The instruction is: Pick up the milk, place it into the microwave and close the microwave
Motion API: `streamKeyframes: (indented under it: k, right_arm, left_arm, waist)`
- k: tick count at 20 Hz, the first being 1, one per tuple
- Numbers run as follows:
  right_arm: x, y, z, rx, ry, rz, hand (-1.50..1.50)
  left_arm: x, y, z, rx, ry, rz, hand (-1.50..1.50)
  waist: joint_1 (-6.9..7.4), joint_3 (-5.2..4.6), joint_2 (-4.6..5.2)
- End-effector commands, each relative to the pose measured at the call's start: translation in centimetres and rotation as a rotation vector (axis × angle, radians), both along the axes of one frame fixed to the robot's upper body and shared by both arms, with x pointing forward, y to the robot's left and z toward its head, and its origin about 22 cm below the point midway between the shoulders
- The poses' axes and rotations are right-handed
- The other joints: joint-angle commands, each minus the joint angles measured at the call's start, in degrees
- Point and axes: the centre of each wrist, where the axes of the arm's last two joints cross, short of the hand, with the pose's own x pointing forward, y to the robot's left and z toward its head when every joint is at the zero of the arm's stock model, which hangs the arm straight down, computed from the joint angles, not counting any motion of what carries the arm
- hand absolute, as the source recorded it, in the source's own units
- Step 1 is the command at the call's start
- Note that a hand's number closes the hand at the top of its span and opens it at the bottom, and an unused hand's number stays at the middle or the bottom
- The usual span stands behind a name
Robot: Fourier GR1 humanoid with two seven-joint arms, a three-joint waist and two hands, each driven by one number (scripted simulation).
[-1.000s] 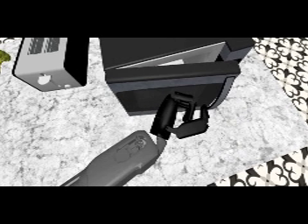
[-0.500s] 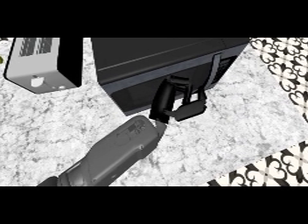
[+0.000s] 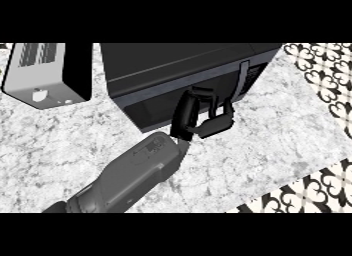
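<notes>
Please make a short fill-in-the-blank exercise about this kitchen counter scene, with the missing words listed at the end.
1. The door of the microwave is now ____.
2. The robot hand is held against the microwave's ____.
3. The silver toaster stands to the ____ of the microwave in the head view.
4. At the view's left edge, beside the toaster, lies a green piece of ____.

Missing words: closed; door; left; broccoli

A smooth grey forearm ends in a black, blocky-fingered hand.
</notes>
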Motion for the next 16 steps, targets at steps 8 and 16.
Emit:
streamKeyframes:
  k: [8, 16]
  right_arm:
    - [1.1, -1.8, 2.5, -0.048, -0.038, -0.024, -1.5]
    - [1.5, -3.3, 4.4, -0.112, -0.055, -0.061, -1.5]
  left_arm:
    - [1.7, -0.2, 1.3, -0.02, -0.036, 0.019, 1.5]
    - [1.7, -0.2, 1.0, -0.032, -0.05, 0.026, 1.5]
  waist:
    - [-0.37, 0.06, 0.75]
    - [-0.78, 0.19, 0.97]
